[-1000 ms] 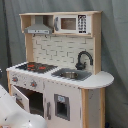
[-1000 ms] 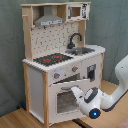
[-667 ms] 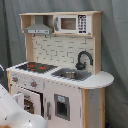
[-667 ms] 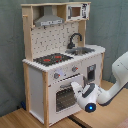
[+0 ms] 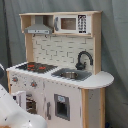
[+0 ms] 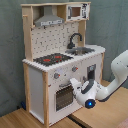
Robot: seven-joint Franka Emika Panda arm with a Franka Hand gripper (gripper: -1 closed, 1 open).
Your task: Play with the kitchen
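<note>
I see my pincer (image 6: pixel 76 86) up against the kitchen (image 6: pixel 60 55) oven door (image 6: pixel 63 96); cannot tell its finger state. Door looks not quite shut, nothing else visibly disturbed. Late stage, I judge.

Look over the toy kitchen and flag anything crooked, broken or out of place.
Nothing stands out. The kitchen stands upright, its faucet over the sink and the hood level. The gripper sits at the oven door.

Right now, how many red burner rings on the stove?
2, side by side on the stove top, beside the sink: one nearer the first exterior view's left, one nearer the sink. Both fully visible; none looks hidden.
</note>
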